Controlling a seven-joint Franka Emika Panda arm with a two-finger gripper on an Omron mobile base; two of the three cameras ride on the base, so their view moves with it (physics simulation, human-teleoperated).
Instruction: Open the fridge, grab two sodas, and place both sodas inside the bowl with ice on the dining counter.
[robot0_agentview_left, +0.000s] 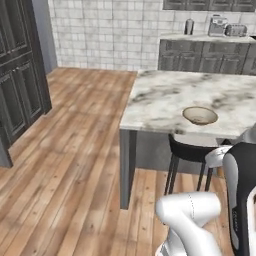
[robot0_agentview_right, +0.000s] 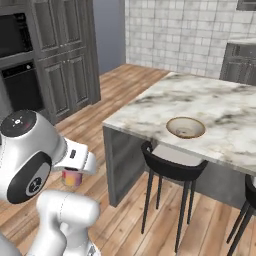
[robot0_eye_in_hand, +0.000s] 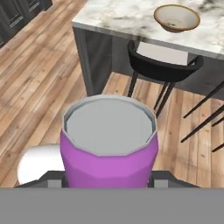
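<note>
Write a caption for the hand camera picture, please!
The gripper holds a purple can above the wooden floor, facing the marble counter with the bowl and a black stool.

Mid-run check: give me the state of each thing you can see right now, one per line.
Can: upright, held in the gripper, off the counter.
Gripper: shut on the can.
Bowl: upright on the counter, no soda in it.
Counter: bare apart from the bowl.
Stool: standing, tucked against the counter edge.
Cabinet doors: closed.
</note>
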